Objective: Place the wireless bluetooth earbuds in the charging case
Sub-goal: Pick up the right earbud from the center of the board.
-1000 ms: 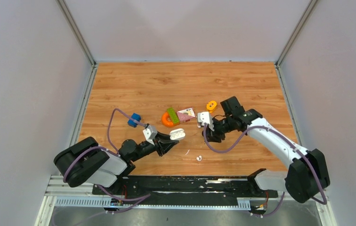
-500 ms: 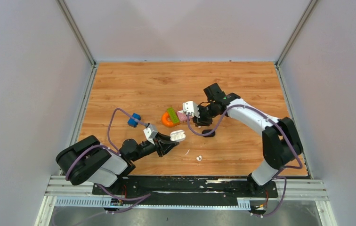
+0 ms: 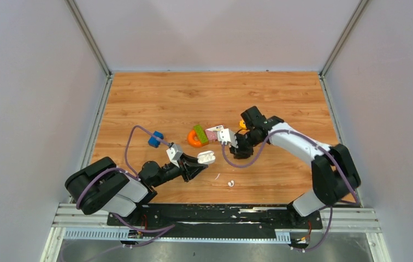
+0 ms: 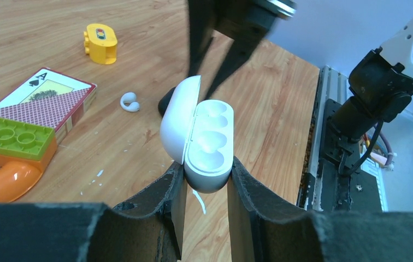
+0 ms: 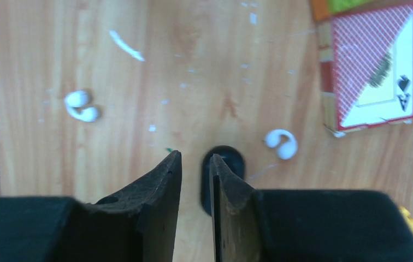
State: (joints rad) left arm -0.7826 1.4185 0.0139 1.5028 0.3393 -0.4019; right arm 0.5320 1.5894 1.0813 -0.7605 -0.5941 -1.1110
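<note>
My left gripper (image 3: pixel 200 162) is shut on the base of an open white charging case (image 3: pixel 206 156). It holds the case well above the table, and both moulded sockets of the case (image 4: pixel 204 136) are empty. One white earbud (image 3: pixel 230 183) lies on the wood near the front, and it also shows in the right wrist view (image 5: pixel 81 105). A second white earbud (image 5: pixel 282 143) lies beside a black oval case (image 5: pixel 223 164). My right gripper (image 5: pixel 195 155) points down over that black case, jaws a little apart and empty. No black earbuds are visible.
A playing-card box (image 3: pixel 215 132), an orange ring (image 3: pixel 193 141) with a green brick (image 3: pixel 200 134) on it, a yellow brick (image 3: pixel 243 124) and a blue block (image 3: pixel 155 138) lie mid-table. White scraps litter the wood.
My right arm swung left toward the card box, then came back down over the black case. My left arm and the white case stayed still.
</note>
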